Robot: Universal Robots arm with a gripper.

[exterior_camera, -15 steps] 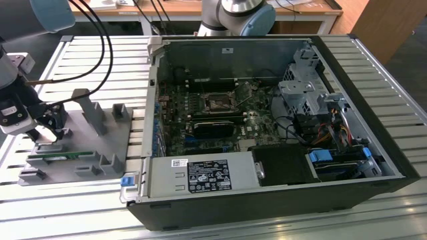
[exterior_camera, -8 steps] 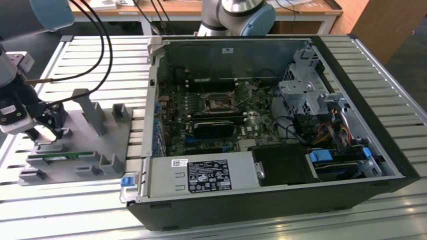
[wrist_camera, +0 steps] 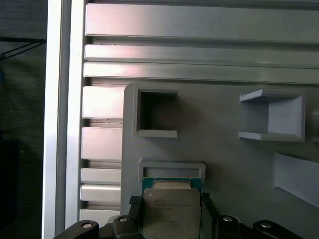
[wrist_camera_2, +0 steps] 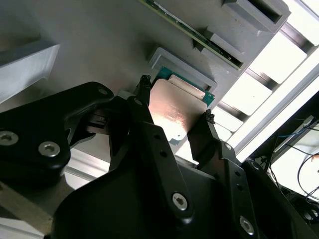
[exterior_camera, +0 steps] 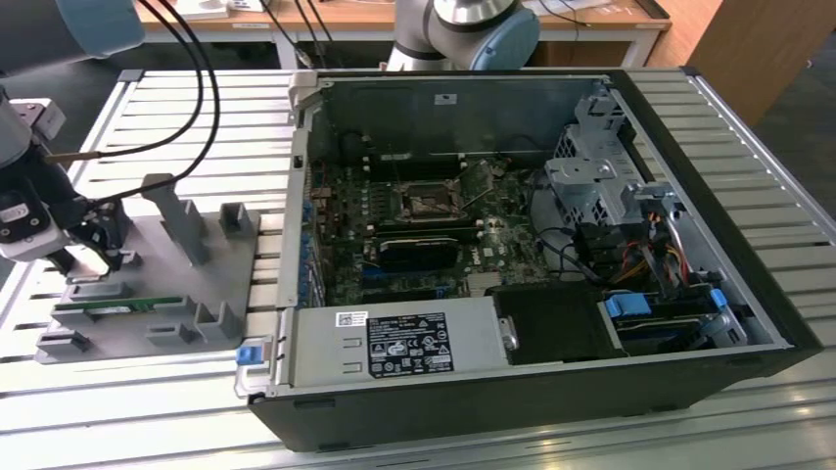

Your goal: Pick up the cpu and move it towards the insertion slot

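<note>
claw [wrist_camera_2: 175, 99] low over grey fixture [exterior_camera: 209, 281], clasping cpu [wrist_camera: 171, 211]

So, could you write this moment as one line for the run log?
gripper: shut on cpu | cpu: at grey fixture, exterior view's left | insertion slot: in computer case, not reached

This seems to be a robotics laboratory or a test workshop, not a home. A bench [exterior_camera: 157, 108] of aluminium slats carries an opened desktop computer case [exterior_camera: 523, 416] with its board and wires bare. Near the bench's edge at the exterior view's left lies a grey fixture plate [exterior_camera: 196, 284] with pockets. A robot arm [exterior_camera: 464, 29] rises at the far edge, and behind it are probably wooden desks [exterior_camera: 352, 15].
</note>
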